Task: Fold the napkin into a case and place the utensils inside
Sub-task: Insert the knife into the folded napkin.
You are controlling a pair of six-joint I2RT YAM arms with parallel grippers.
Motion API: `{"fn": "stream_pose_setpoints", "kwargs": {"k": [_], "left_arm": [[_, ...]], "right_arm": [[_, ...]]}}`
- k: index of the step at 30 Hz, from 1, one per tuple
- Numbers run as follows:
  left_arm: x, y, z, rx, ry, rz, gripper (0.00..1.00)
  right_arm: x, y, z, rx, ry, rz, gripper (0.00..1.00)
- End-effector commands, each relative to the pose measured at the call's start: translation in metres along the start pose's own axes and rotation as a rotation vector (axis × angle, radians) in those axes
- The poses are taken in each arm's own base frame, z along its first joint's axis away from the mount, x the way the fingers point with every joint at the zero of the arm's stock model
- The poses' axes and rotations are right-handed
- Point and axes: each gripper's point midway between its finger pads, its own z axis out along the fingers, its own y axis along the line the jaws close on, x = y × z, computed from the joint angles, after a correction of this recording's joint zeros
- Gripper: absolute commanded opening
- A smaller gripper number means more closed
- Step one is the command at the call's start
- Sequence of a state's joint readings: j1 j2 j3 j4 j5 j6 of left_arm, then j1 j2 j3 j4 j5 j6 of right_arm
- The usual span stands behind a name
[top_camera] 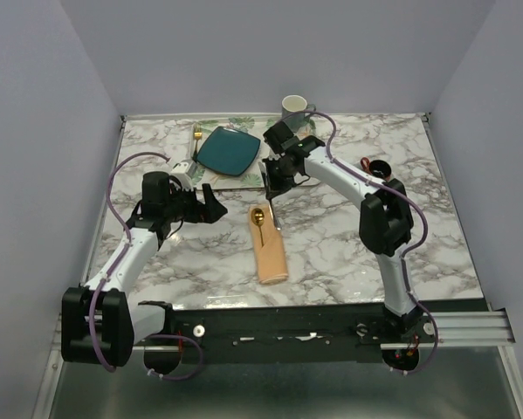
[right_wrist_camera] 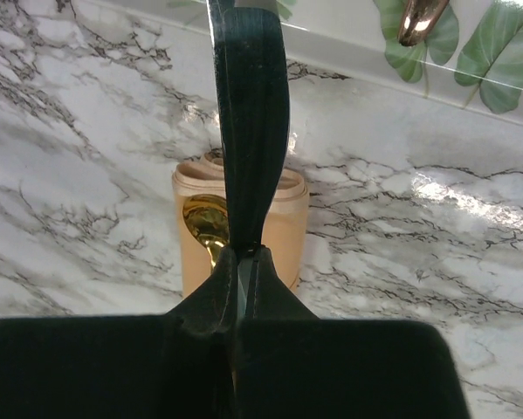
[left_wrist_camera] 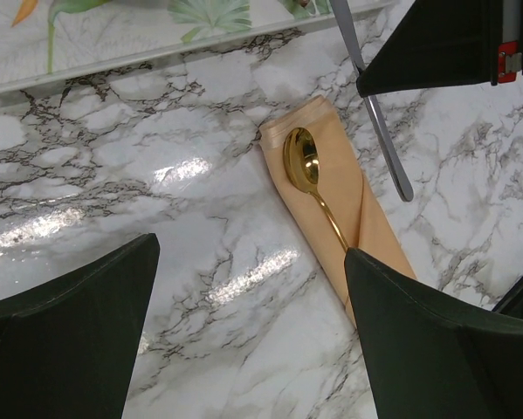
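1. Right claw [top_camera: 270,188] is pinching the silver knife [left_wrist_camera: 388,144] with its jaws pressed together, hiding much of the knife's length. Left claw [top_camera: 211,202] is hanging spread and gripping nothing.
2. Gold spoon [left_wrist_camera: 302,161] is lying with its handle disappearing inside the folded napkin [top_camera: 271,251], the bowl and much of the handle showing.
3. One napkin, one spoon and one knife are showing. The napkin is lying mid-worktop [top_camera: 348,244], toward the near edge.

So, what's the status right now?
Left tool open, beside the napkin. Right tool shut on the knife, by the napkin's far end. Spoon already tucked in. Nothing seen blocking.
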State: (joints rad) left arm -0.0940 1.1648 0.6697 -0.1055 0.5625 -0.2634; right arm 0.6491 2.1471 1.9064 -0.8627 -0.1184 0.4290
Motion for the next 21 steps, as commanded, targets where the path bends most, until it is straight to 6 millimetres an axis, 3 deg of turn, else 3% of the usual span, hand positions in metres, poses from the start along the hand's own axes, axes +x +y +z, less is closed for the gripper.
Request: {"fn": "stream_pose_setpoints", "kwargs": {"k": [1,9,21], "left_arm": [[-0.005,0.003,-0.003,-0.024,-0.045,0.011,0.99],[-0.004,0.006,-0.005,-0.033,-0.054,0.022,0.99],[0.001,0.010,-0.010,-0.039,-0.052,0.024,0.99]], "right_arm": [[-0.024,0.009,0.009,0.003,-0.090,0.044,0.01],[-0.036,0.015,0.026,0.007,-0.166,0.051,0.01],[-0.011,0.014,0.037,0.062,-0.146,0.016,0.01]]}}
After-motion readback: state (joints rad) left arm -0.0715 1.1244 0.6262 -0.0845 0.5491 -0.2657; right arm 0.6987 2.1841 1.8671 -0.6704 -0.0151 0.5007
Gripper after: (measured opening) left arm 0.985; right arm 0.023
